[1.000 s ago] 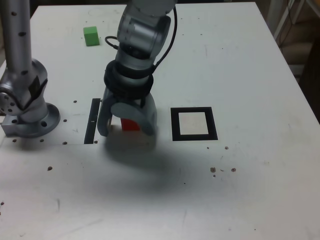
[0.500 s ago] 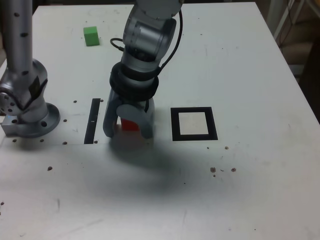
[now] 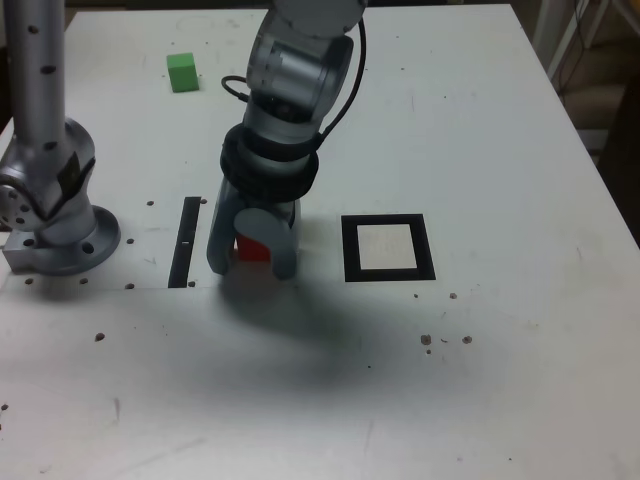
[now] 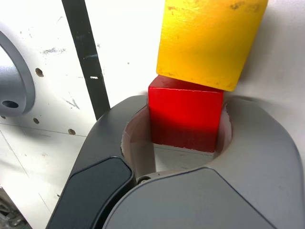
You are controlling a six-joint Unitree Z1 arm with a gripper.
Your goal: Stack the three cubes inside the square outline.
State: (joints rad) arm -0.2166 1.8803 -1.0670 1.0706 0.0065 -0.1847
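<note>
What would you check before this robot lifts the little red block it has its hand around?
1. Hand closed on the small solid red cube: ok, the cube sits between the jaws.
2. Bright yellow cube clear of the red one: not ok, they look to be touching in the wrist view.
3. Thick black square outline with pale centre free: ok.
4. Small green cube out of the way: ok, far off on the white table.
5. Grip firm enough to lift: cannot tell.
</note>
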